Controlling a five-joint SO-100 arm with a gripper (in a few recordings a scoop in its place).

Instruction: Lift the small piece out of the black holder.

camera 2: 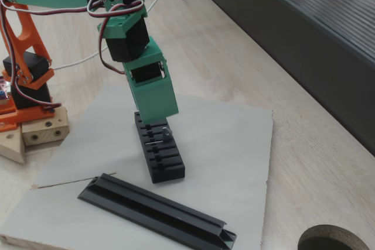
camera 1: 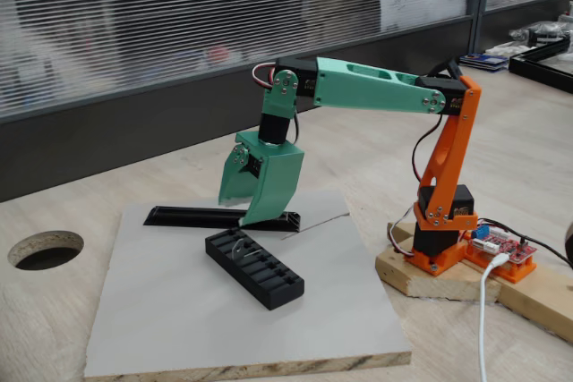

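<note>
One small piece point(camera 2: 157, 143) in the black holder point(camera 2: 159, 151), hidden elsewhere; claw point(camera 1: 243, 212) parted above.

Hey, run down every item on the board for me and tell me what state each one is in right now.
small piece: standing in a slot of the holder, not lifted.
black holder: flat on the grey board, remaining slots look empty.
black rail strip: lying flat on the board, untouched.
claw: hanging above the holder's end; partly open.
</note>
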